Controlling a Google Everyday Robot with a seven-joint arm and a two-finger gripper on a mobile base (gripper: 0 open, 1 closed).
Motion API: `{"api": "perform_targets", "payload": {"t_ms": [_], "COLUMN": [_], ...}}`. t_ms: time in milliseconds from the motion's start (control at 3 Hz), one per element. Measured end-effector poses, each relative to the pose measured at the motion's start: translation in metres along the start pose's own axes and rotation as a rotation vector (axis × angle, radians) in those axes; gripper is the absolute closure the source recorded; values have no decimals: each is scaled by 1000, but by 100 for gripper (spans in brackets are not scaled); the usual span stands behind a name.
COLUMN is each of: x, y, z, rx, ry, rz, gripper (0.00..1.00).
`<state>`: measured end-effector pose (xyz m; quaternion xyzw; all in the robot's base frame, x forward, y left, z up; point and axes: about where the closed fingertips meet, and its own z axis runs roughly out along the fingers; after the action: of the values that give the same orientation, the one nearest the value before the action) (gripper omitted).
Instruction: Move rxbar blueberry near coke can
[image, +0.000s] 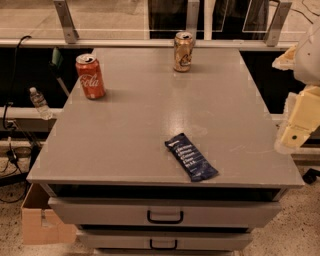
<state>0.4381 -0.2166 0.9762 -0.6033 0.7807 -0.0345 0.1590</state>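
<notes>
The rxbar blueberry, a flat dark navy wrapper with white lettering, lies on the grey table top near its front edge, right of centre, angled diagonally. The coke can, red with white script, stands upright at the table's far left. My gripper hangs at the right edge of the view, beyond the table's right side, at the end of the cream-coloured arm. It is apart from the bar and holds nothing that I can see.
A tan/gold can stands at the table's far edge, centre. Drawers with black handles sit below the top. A cardboard box and cables lie on the floor at left. A plastic bottle lies on a ledge at left.
</notes>
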Motion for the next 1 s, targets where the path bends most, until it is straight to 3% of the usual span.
{"api": "perform_targets", "payload": {"t_ms": [333,667,1000], "x": [0,-3,-21], "y": [0,0,4], "z": [0,4,27], "rx": [0,-13,-37], "ry": [0,-41,-86], "rz": [0,25,77], "gripper": [0,0,0]}}
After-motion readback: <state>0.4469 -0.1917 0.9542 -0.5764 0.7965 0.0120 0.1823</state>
